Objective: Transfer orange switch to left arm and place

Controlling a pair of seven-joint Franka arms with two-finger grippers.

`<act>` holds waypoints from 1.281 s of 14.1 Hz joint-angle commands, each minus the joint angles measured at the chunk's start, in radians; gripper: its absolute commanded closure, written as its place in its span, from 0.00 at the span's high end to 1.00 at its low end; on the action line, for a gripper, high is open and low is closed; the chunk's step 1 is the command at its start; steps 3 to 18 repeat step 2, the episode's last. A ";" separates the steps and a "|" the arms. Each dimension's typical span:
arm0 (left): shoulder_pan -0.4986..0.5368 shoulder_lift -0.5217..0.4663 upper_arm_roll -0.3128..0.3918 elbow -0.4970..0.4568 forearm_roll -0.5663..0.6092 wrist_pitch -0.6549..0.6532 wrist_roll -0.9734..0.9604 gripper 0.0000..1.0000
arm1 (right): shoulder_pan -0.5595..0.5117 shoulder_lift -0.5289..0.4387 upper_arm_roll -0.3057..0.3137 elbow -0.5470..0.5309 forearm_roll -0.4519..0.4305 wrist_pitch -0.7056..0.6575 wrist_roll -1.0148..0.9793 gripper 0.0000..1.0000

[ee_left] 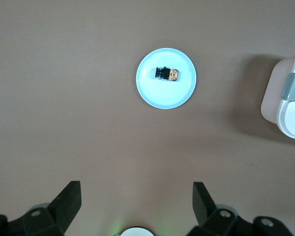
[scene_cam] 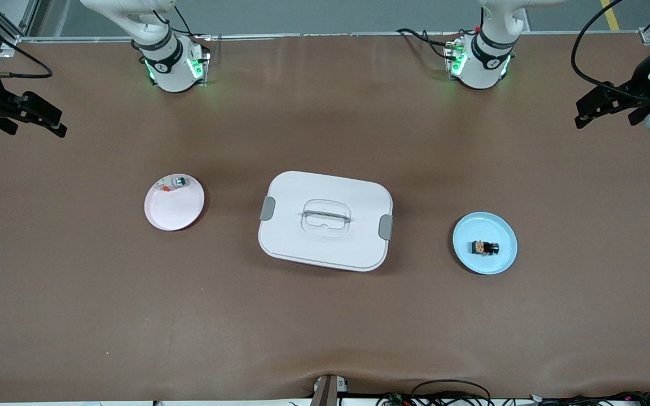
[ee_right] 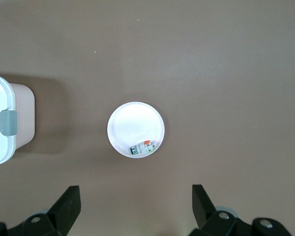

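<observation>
You are at the very start: nothing is picked up, and both arms wait high at the bench ends. The left gripper [scene_cam: 613,107] hangs released over the left arm's end of the bench, its fingers [ee_left: 69,201] spread wide with nothing between them. The right gripper [scene_cam: 26,115] hangs over the right arm's end, also released and empty.

The switch [scene_cam: 486,247] lies on its side on the pink plate, at the plate's rim toward the robots. The box [scene_cam: 325,220] sits lidded in the middle of the bench, between that plate and the blue plate. The blue plate already carries a small black-and-copper part near its middle; leave that alone.

Your next move is probably the right arm's: bring its gripper down over the pink plate, line the jaws across the switch's narrow sides, and close on it. The part is tiny, so centre carefully. Then lift high enough to clear the box lid before the handover to the left arm.
</observation>
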 commanded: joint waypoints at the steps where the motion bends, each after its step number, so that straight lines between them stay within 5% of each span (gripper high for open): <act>1: 0.006 -0.006 -0.003 0.014 -0.010 0.000 0.011 1.00 | 0.000 -0.030 -0.005 -0.031 0.018 0.009 -0.015 1.00; 18: 0.006 -0.006 -0.003 0.016 -0.010 -0.002 0.012 1.00 | 0.000 -0.030 -0.005 -0.031 0.018 0.009 -0.017 1.00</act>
